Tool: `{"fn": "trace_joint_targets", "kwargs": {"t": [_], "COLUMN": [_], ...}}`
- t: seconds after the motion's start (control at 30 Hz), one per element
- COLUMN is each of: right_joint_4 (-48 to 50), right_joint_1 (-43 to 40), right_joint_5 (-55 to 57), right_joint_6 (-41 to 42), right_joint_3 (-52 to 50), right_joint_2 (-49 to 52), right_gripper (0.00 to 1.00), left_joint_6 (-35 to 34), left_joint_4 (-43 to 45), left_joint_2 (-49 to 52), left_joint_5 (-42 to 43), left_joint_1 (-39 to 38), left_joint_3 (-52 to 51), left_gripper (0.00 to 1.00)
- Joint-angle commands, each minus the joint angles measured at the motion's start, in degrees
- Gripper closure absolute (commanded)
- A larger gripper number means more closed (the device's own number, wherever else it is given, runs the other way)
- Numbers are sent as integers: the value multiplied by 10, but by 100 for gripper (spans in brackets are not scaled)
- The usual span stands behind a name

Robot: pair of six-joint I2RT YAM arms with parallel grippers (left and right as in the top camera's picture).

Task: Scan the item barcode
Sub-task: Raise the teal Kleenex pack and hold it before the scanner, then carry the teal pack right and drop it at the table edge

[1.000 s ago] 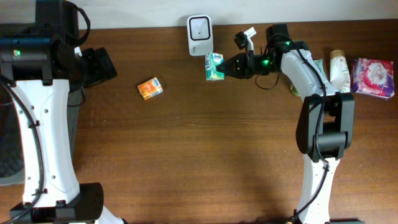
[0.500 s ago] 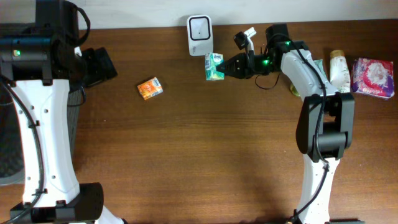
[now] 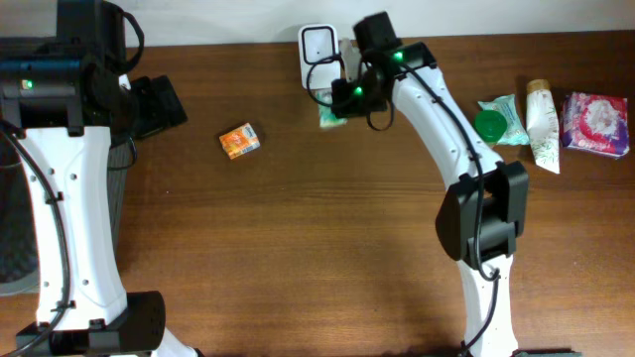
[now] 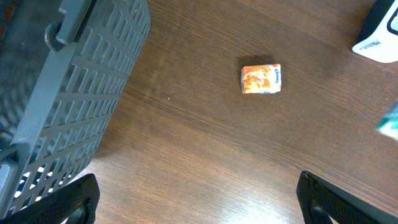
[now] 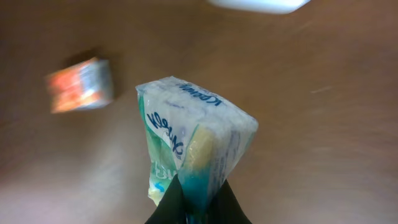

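My right gripper (image 5: 198,208) is shut on the bottom edge of a green and white tissue pack (image 5: 193,137), which hangs above the table. In the overhead view the pack (image 3: 331,118) shows just below the white scanner (image 3: 317,48) at the table's back edge, with my right gripper (image 3: 342,102) over it. The scanner's edge (image 5: 258,4) lies at the top of the right wrist view. My left gripper (image 4: 199,205) stands open over bare wood at the left, holding nothing. No barcode is visible.
A small orange pack (image 3: 239,141) lies left of the scanner, also the orange pack (image 4: 261,79). A grey basket (image 4: 74,93) stands at the far left. At the back right lie a green-lidded jar, a pale green pouch, a tube (image 3: 542,124) and a pink pack (image 3: 595,124).
The right arm has swung left, so its wrist now sits beside the scanner. The tissue pack stays gripped and has shifted slightly left. The left arm has not moved.
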Motion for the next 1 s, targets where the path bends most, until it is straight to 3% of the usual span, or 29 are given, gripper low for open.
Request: {"fn": "trace_joint_targets", "kwargs": {"t": [0.0,0.13,0.27,0.4,0.73,0.83,0.97], "right_joint_4": [75,228,376,459,473,468,358], "right_joint_1": [40,43,43,43,43,43,23], "right_joint_5": [341,319,285,283,297,390,416], "right_joint_6": [-60,-120,-310,-417,-414,-408,-256], "right_joint_3": [23,23,23,23,23,27,92], "right_joint_2": [0,18,62,104,131,124,65], "right_gripper": [96,96,96,96,96,96,96], "left_joint_6": [-3,-3,-3,-3,-3,-3,-3], "left_joint_4": [-1,-1,-1,0,0,-1,-1], "left_joint_2": [-9,-9,-9,-9,-9,-9,-9], "left_joint_5": [-2,-2,-2,-2,-2,-2,-2], "left_joint_1": [1,1,1,1,1,1,1], "left_joint_3": [2,2,2,2,2,2,2], "left_gripper": [1,1,1,1,1,1,1]}}
